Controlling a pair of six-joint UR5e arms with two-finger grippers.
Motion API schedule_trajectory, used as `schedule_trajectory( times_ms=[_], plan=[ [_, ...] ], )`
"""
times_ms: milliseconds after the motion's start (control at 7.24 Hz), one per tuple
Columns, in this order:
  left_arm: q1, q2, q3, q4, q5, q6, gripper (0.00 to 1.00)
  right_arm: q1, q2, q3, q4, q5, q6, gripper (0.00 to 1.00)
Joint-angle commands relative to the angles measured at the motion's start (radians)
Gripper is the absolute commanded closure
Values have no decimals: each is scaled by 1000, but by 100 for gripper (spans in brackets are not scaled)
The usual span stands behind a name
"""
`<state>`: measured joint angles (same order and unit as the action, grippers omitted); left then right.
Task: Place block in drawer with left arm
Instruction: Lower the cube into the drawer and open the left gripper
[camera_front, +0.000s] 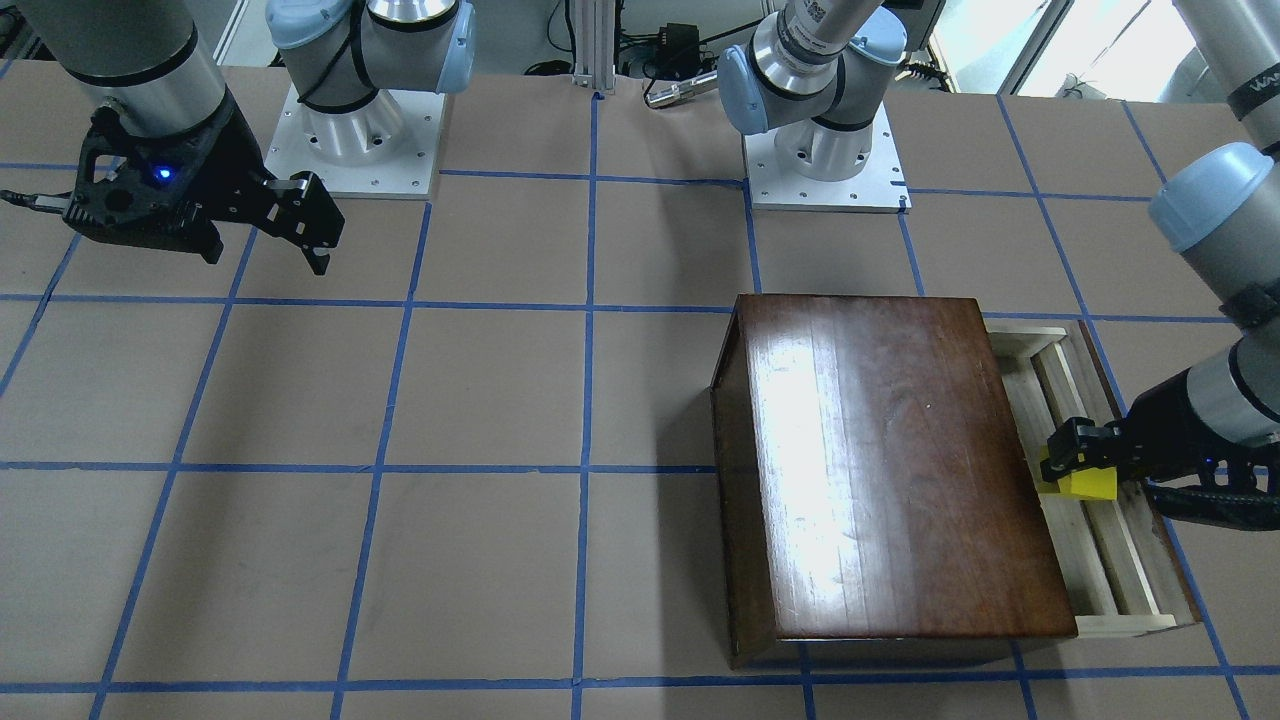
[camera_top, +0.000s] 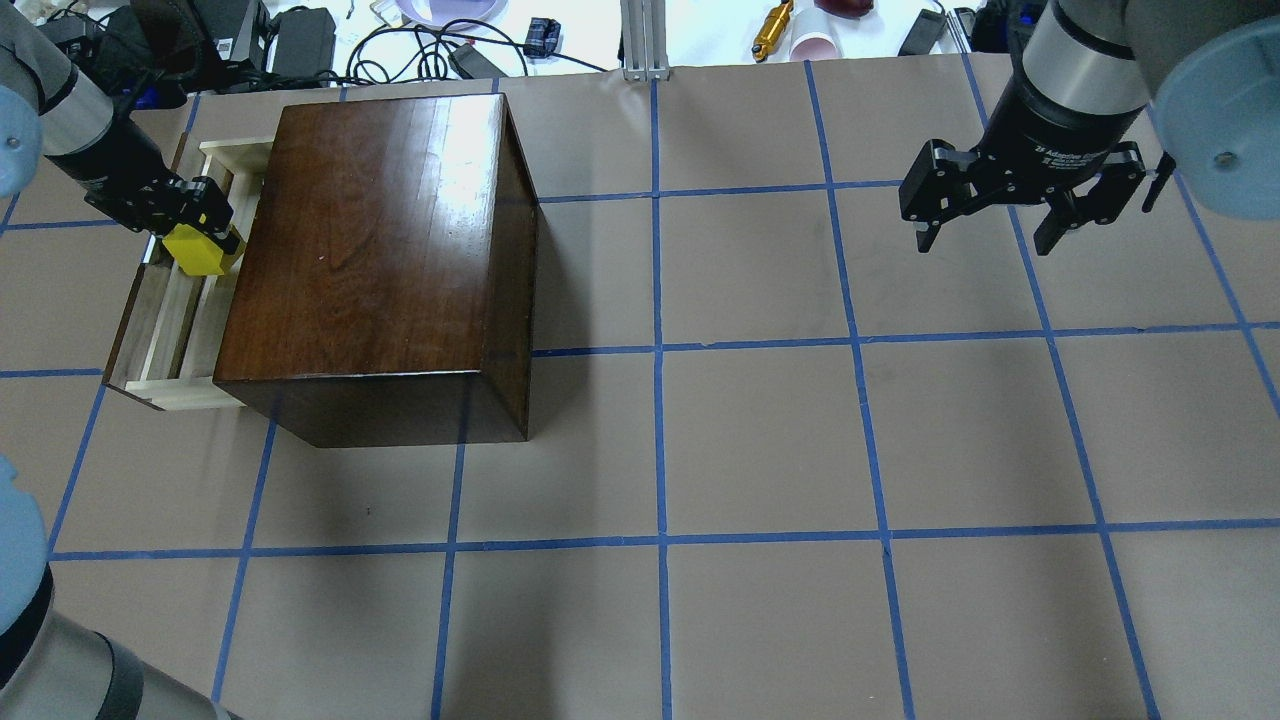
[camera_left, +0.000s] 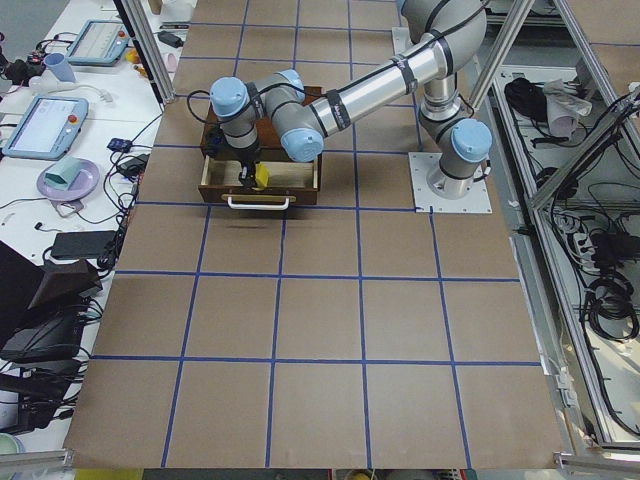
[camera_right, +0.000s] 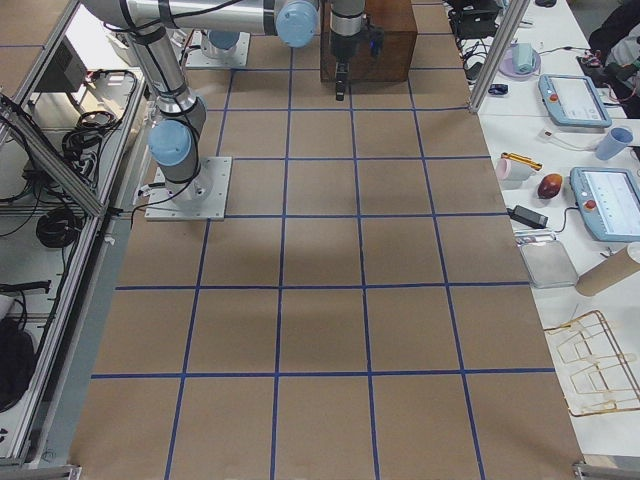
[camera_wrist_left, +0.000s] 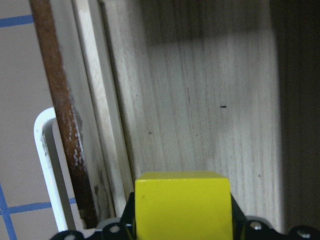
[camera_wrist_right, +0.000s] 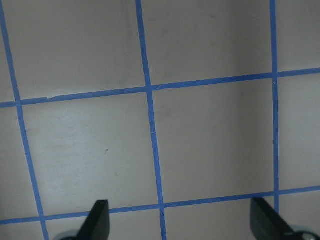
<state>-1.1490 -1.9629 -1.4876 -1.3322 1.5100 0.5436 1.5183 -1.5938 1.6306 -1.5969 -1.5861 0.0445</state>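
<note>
Both jaws of the black left gripper (camera_top: 200, 232) pinch the small bright yellow cube (camera_top: 195, 252), held over the shallow pale-wood drawer (camera_top: 170, 325) standing open beside the glossy dark-brown wooden box (camera_top: 380, 240); the drawer floor lies straight beneath.

Glossy dark wooden box (camera_top: 370, 260), pale unfinished-wood drawer (camera_wrist_left: 200, 100), matt table (camera_top: 760, 440)

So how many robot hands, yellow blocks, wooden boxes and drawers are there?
Robot hands: 2 (left hand, right hand)
Yellow block: 1
Wooden box: 1
Drawer: 1
Total: 5
</note>
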Motion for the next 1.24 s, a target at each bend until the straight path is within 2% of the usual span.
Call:
schedule_trajectory(
  times_ms=[0,138,276,414,552,1105],
  plan=[
    [-3,-2,-17,37,-7,-29,100,0,0,0,0,0,0,0],
    [-3,-7,-20,38,-8,-31,91,0,0,0,0,0,0,0],
    [-3,-7,-20,38,-13,-31,45,0,0,0,0,0,0,0],
    [-3,-7,-20,34,-10,-33,4,0,0,0,0,0,0,0],
    [-5,4,-19,19,-4,-34,0,0,0,0,0,0,0,0],
    [-9,67,16,-93,9,-33,0,0,0,0,0,0,0,0]
  ],
)
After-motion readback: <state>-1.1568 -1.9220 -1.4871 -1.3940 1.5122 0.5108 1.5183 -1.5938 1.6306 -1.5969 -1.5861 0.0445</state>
